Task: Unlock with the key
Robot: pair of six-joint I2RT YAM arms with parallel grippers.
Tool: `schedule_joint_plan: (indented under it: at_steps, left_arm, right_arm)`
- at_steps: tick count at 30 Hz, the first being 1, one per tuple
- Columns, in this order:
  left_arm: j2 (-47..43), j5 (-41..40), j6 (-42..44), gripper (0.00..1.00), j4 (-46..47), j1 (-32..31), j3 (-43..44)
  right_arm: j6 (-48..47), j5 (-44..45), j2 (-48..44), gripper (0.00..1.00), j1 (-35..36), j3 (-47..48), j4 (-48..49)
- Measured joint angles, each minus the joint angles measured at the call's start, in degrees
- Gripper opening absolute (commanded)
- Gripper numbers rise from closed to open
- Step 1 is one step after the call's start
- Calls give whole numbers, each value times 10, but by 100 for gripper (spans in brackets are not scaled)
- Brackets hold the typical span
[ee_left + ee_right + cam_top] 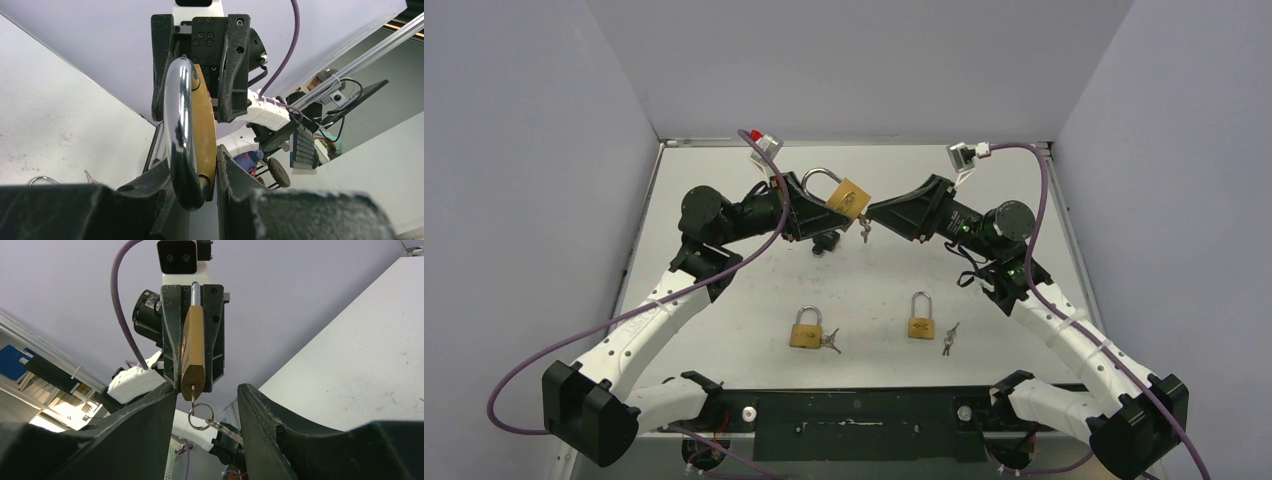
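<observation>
My left gripper (824, 207) is shut on a brass padlock (849, 198) with a chrome shackle (821, 180) and holds it above the table at the back centre. In the left wrist view the padlock (205, 135) sits edge-on between the fingers. A key (192, 392) is in its keyhole, with a ring (201, 416) and a second key (220, 427) hanging from it. My right gripper (874, 214) is open, with one finger on each side of the inserted key in the right wrist view (207, 400) and neither touching it. I cannot tell whether the shackle is released.
Two more brass padlocks lie on the table in front, one at centre left (806, 329) and one at centre right (921, 317). Each has small keys (948, 339) beside it. Grey walls enclose the table on three sides.
</observation>
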Motion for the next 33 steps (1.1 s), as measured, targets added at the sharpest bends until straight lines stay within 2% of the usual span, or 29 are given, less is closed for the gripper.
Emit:
schedule_joint_plan:
  at_steps: [6, 9, 14, 16, 33]
  left_arm:
    - [0, -3, -2, 0, 0, 0, 0]
    - [0, -3, -2, 0, 0, 0, 0]
    - [0, -7, -3, 0, 0, 0, -1]
    - [0, -9, -5, 0, -1, 0, -2]
    - [-14, -43, 28, 0, 24, -8, -10]
  right_arm:
    - [1, -11, 0, 15, 5, 0, 7]
    - [4, -16, 0, 11, 6, 0, 10]
    - [5, -24, 8, 10, 13, 0, 21]
    - [5, -25, 12, 0, 15, 0, 25]
    - [37, -18, 46, 0, 24, 29, 60]
